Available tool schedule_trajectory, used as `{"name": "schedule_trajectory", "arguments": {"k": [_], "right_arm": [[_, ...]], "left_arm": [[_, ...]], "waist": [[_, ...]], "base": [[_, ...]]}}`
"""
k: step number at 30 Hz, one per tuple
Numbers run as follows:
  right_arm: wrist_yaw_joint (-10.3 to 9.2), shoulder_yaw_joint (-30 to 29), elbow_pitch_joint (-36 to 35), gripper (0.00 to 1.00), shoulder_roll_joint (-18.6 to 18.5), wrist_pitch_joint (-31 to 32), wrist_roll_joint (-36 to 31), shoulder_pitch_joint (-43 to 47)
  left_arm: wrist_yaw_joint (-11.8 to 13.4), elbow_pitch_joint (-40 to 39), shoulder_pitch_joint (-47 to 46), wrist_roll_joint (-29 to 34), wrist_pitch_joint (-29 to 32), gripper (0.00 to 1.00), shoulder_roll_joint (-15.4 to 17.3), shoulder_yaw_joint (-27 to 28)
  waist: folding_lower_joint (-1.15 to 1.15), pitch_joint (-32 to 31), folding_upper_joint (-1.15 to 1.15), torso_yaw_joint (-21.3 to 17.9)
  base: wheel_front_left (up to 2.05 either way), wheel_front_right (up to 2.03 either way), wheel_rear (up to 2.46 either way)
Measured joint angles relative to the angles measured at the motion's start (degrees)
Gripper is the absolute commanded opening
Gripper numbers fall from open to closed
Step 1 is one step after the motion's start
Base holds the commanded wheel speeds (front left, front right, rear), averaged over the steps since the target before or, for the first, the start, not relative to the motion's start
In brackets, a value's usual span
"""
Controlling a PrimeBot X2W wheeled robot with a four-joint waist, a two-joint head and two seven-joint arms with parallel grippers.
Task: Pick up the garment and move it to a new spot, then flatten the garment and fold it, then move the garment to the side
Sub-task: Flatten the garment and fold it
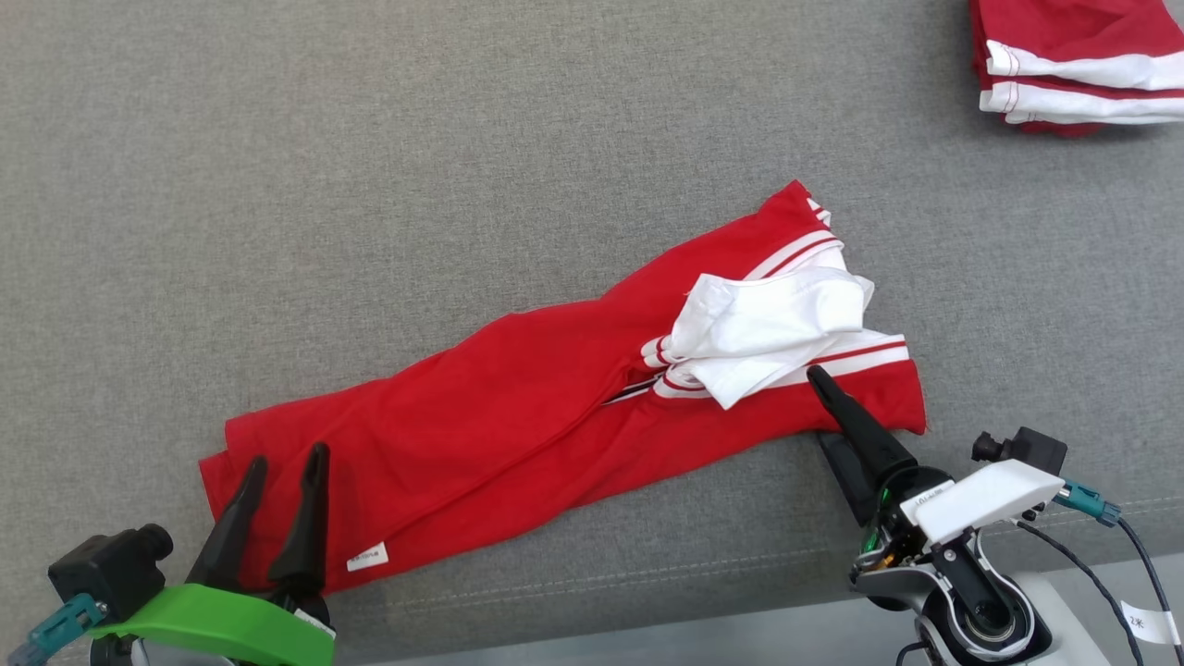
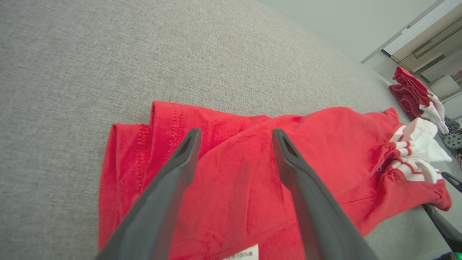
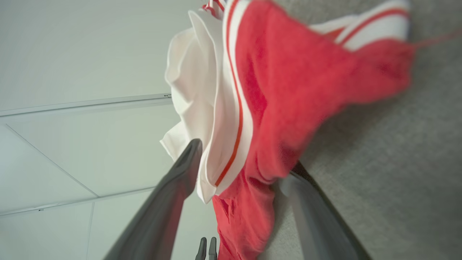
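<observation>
Red garment [image 1: 481, 416] stretched aslant on the grey fabric-covered counter [image 1: 370, 185], an end effector at each end

We see the left end effector [image 1: 289, 453] with its fingers spread wide above the garment's lower-left hem, near a small white label [image 1: 367, 557], holding nothing. The right end effector [image 1: 819, 404] is also wide apart and straddles the garment's right edge: one finger lies over the red cloth just below the bunched white part [image 1: 777, 324], the other sits under the edge against the counter, and the jaws are not pressed together on the cloth. A folded red-and-white stack [image 1: 1073, 65] lies well apart at the far right corner.
</observation>
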Motion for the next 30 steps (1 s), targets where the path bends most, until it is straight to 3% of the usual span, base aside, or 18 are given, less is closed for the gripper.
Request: {"name": "schedule_trajectory", "arguments": {"k": [14,15,16,17,18,24,30], "right_arm": [[0.00,-0.4,3.9,1.00,0.2,-2.5,-0.4,-4.0],[0.00,-0.5,4.3,0.92,0.2,-2.9,-0.6,-4.0],[0.00,-0.6,4.8,0.49,0.2,-3.0,-0.6,-4.1],[0.00,-0.9,5.5,0.33,0.3,-3.6,-0.7,-4.4],[0.00,-1.2,6.0,0.00,0.4,-4.2,-0.9,-4.6],[0.00,-1.6,6.7,0.00,-0.2,-6.7,-4.0,-5.1],[0.00,-3.5,5.3,0.00,-3.8,-10.5,-7.8,-6.0]], "left_arm": [[0.1,0.5,-0.1,0.2,0.0,1.00,-1.8,-0.7],[0.1,0.5,-0.1,0.2,0.0,1.00,-2.0,-0.7],[0.1,0.5,-0.1,0.2,0.0,1.00,-2.2,-0.7],[0.1,0.6,-0.2,0.2,0.0,1.00,-2.4,-0.7],[0.1,0.7,-0.2,0.2,0.0,1.00,-2.5,-0.8],[0.1,1.2,-0.2,0.2,0.0,1.00,-3.4,-0.8],[0.1,1.4,-0.2,0.2,0.0,1.00,-4.4,-0.5]], "waist": [[0.00,-1.0,0.00,3.0],[0.00,-1.0,0.00,3.2],[0.00,-1.0,0.00,3.4],[0.00,-1.0,0.00,3.5],[0.00,-1.0,0.00,3.7],[0.00,-1.3,0.00,4.5],[0.00,-1.4,0.00,5.1]], "base": [[0.00,0.00,0.00],[0.00,0.00,0.00],[0.00,0.00,0.00],[0.00,0.00,0.00],[0.00,0.00,0.00],[0.00,0.00,0.00],[0.00,0.00,0.00]]}}
